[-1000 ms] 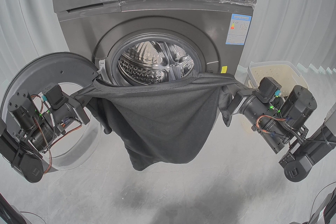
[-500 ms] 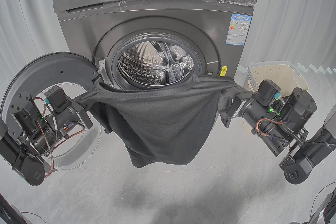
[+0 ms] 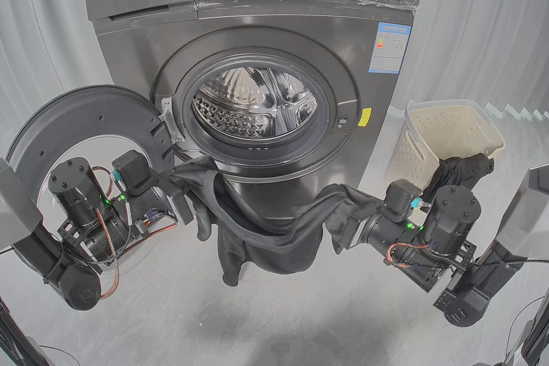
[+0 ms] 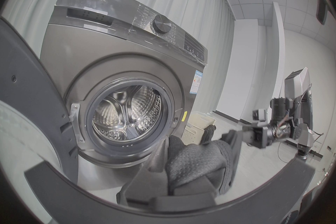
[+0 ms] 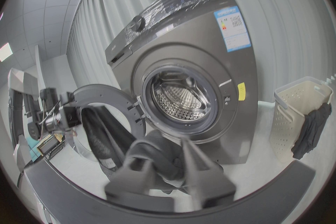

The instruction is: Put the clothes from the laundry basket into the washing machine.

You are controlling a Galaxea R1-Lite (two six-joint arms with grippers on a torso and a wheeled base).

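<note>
In the head view, your left gripper (image 3: 190,200) is clamped on one end of a dark shirt (image 3: 269,250) and your right gripper is opening at the other. The shirt hangs slack between them in a low loop, below the washer (image 3: 143,47) mouth and in front of its lower panel. I take it you keep hold with the left gripper while the right lets go to take a new grip. As it hangs, it is too low to clear the lip of the drum (image 3: 251,98). The door (image 3: 74,110) stands wide open on the left, behind your left arm. The basket (image 3: 423,115) sits on the floor at the washer's right corner, with a second dark garment (image 3: 460,170) draped over its near rim.

In the left wrist view, the left gripper (image 4: 175,181) is closed on a thick bunch of shirt cloth. The right gripper (image 4: 246,135) shows farther off, at the shirt's other end.

In the right wrist view, the right gripper (image 5: 164,170) is opening, with a wad of shirt between its fingers (image 5: 196,165). The basket's garment trails down its outer wall.

Count: one washer, one door, one basket, two garments and two grippers. One garment is in hand and one is on the basket; none is in the drum.
</note>
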